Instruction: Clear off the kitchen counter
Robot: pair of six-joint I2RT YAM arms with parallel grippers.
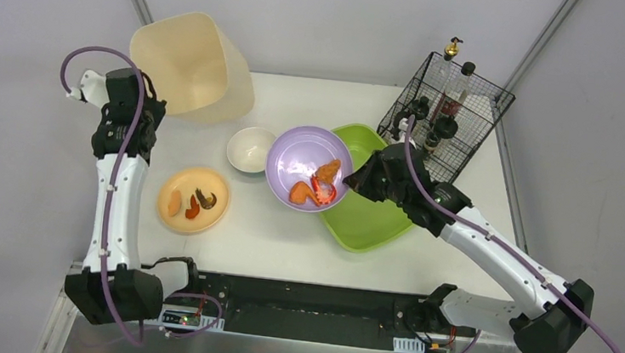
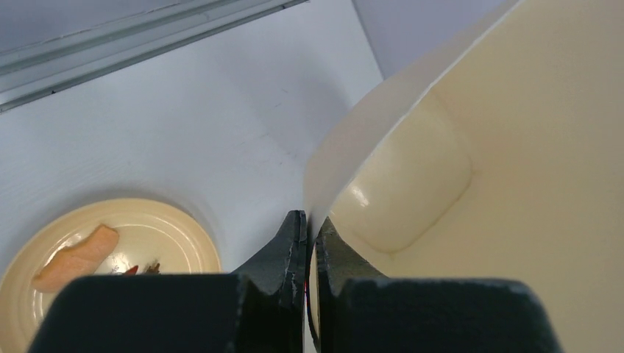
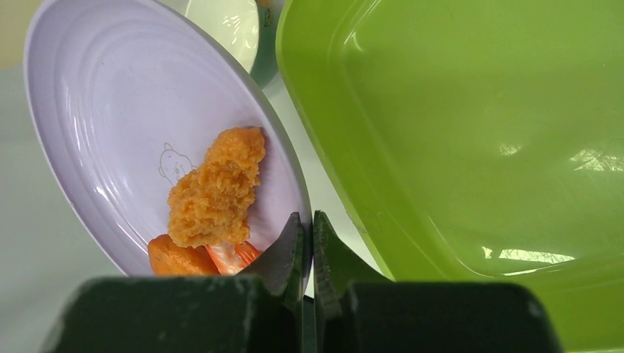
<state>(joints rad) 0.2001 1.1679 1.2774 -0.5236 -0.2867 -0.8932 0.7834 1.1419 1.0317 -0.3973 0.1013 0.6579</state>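
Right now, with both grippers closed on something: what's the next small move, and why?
Probably swing the left gripper with the cream bin right toward the purple plate. The right gripper is shut on the plate's rim, and food pieces sit on the plate. The left gripper is shut on the bin's rim, seemingly holding the bin ready to take the scraps.

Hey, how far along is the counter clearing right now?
Still under way: bottles sit in the wire basket. In hand: the left gripper pinches the cream bin's rim, the right gripper pinches the purple plate's rim, food on it. Left: the yellow plate with scraps and the white bowl sit on the counter.
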